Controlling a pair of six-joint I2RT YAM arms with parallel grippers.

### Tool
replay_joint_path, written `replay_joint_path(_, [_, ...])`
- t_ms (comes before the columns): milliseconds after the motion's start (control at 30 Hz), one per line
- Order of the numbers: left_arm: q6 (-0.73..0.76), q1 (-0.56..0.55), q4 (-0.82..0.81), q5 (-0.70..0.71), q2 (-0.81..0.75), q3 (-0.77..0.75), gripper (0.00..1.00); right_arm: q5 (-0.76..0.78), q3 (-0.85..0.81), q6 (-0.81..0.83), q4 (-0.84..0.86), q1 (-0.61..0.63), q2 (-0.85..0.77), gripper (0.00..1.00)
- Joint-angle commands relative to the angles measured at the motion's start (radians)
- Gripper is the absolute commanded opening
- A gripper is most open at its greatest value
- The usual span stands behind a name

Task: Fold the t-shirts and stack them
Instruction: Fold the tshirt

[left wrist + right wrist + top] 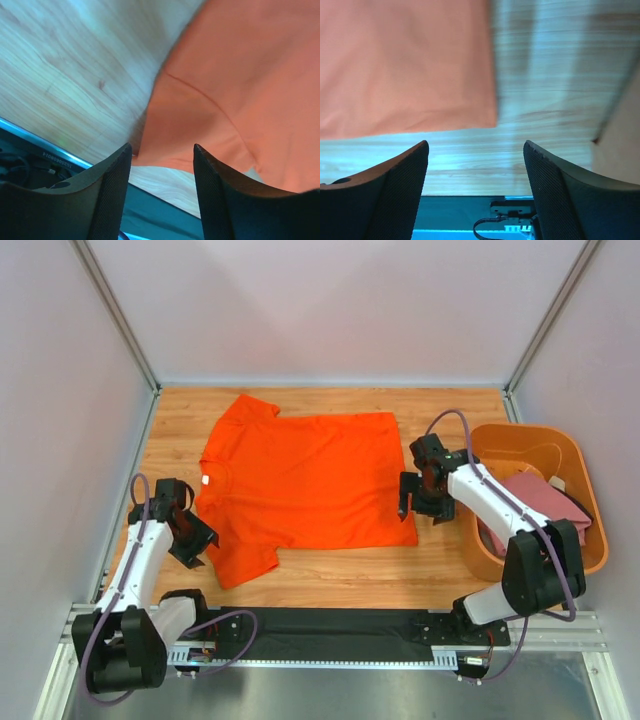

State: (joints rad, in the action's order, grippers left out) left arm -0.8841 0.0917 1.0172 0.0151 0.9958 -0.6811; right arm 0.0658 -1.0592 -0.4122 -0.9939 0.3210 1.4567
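Your left gripper [162, 150] and right gripper [476, 145]: both gaping, empty.
Left hovers at the orange shirt's [305, 480] 7 o'clock sleeve, right by its 4 o'clock corner (pink shirt [548, 502] lies in the tub [530, 430], 3 o'clock).

Matt orange cloth t-shirt [305, 480] on smooth wood-grain table [440, 570]; glossy plastic tub [580, 465].

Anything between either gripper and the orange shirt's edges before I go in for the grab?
Nothing visible. The left gripper is open at the orange t-shirt's near sleeve. The right gripper is open short of the hem corner, with only bare table between.
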Motion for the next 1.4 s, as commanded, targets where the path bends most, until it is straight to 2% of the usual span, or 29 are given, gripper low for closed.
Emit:
replay_joint_path(0, [-0.075, 0.031, -0.08, -0.078, 0.03, 0.043, 0.59, -0.09, 0.024, 0.023, 0.061, 0.085, 0.014, 0.77])
replay_joint_path(67, [-0.067, 0.04, -0.092, -0.069, 0.056, 0.049, 0.55, -0.113, 0.045, 0.023, 0.08, 0.098, 0.036, 0.72])
replay_joint_path(267, [-0.075, 0.043, -0.086, -0.035, 0.076, 0.058, 0.52, -0.104, 0.082, 0.02, 0.104, 0.098, 0.041, 0.54])
replay_joint_path(433, [-0.098, 0.06, -0.094, -0.018, 0.072, 0.087, 0.52, -0.116, 0.125, -0.023, 0.121, 0.086, 0.039, 0.55])
replay_joint_path(667, [0.027, 0.079, -0.161, 0.051, 0.116, 0.051, 0.48, -0.13, 0.153, -0.014, 0.136, 0.024, 0.037, 0.56])
replay_joint_path(1000, [0.017, 0.08, -0.29, -0.009, 0.207, 0.124, 0.47, -0.149, 0.133, 0.001, 0.141, -0.013, 0.033, 0.56])
replay_joint_path(1167, [0.036, 0.08, -0.264, 0.0, 0.302, 0.095, 0.44, -0.141, 0.128, -0.004, 0.13, -0.013, 0.039, 0.56])
replay_joint_path(1267, [0.027, 0.08, -0.272, 0.006, 0.331, 0.106, 0.37, -0.132, 0.123, -0.01, 0.129, -0.014, 0.04, 0.56])
replay_joint_path(1367, [0.033, 0.079, -0.289, 0.0, 0.348, 0.11, 0.16, -0.133, 0.122, -0.017, 0.127, -0.017, 0.051, 0.57])
